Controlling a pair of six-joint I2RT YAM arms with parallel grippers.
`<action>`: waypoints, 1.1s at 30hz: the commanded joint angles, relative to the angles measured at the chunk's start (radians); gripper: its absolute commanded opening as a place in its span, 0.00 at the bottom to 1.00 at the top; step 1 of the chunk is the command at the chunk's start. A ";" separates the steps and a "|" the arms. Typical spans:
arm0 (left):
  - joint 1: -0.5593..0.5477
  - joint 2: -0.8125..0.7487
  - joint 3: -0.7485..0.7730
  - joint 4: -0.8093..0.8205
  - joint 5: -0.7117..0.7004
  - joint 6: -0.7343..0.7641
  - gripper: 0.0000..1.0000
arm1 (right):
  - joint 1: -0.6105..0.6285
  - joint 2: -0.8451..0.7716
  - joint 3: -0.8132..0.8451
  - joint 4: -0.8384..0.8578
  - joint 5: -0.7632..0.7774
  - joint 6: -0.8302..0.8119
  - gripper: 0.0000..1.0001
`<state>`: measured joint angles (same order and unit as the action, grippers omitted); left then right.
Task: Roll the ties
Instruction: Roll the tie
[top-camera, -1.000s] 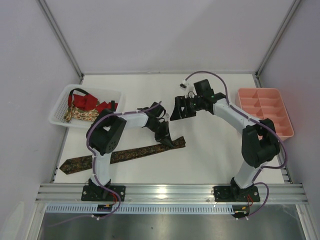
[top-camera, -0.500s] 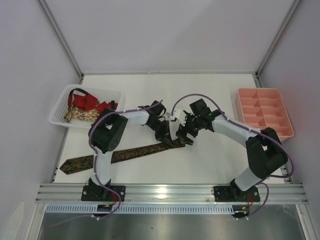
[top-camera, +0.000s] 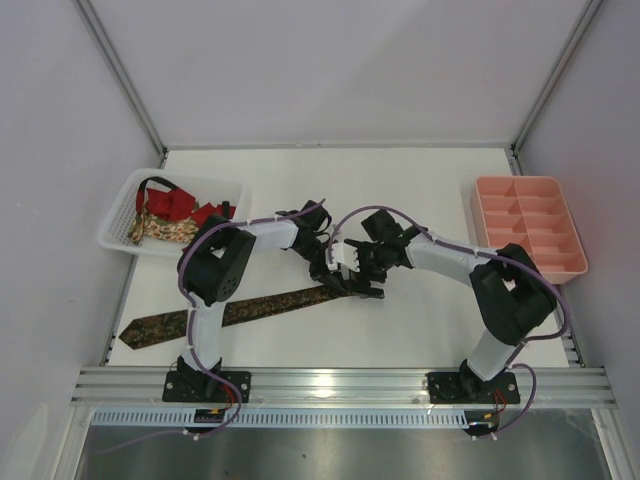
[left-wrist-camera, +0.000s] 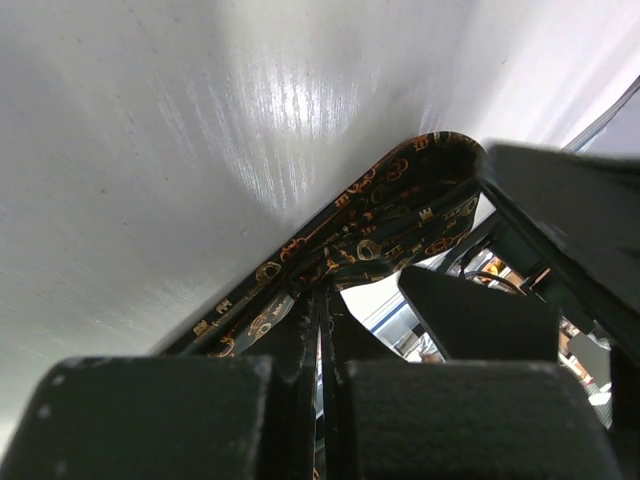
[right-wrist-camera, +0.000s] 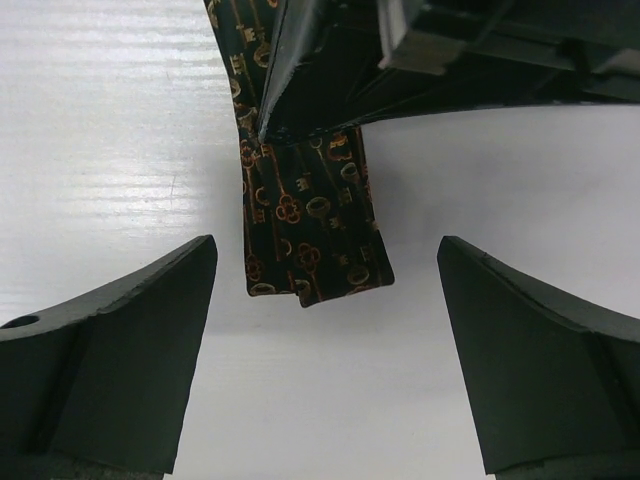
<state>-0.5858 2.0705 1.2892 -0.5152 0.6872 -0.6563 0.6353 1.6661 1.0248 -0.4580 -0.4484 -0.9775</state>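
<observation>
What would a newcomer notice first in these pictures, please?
The dark patterned tie lies diagonally across the near-left of the table, its folded end pinched in the shut left gripper at mid-table. The right gripper faces that end, open wide, a finger on each side. A basket of other ties sits far left, a pink tray far right.

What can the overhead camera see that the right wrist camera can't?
Only the overhead view shows the dark tie stretched out at full length, a white basket holding a red tie and a floral tie, and the pink tray. Only the right wrist view shows the orange-gold key pattern on the cloth and that the end is folded double. Both views show the left gripper shut on that end, with the right gripper open right by it.
</observation>
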 joint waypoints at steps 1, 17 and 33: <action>0.015 0.030 0.013 -0.006 -0.078 0.041 0.01 | 0.001 0.049 0.055 -0.007 0.004 -0.088 0.97; 0.014 0.013 0.019 -0.002 -0.068 0.044 0.00 | 0.018 0.095 0.018 -0.022 0.066 -0.156 0.76; 0.015 -0.004 0.062 -0.008 -0.061 0.027 0.00 | 0.024 0.067 -0.026 0.012 0.102 -0.092 0.61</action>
<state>-0.5831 2.0705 1.3155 -0.5301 0.6609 -0.6460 0.6518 1.7405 1.0286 -0.4515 -0.3992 -1.0817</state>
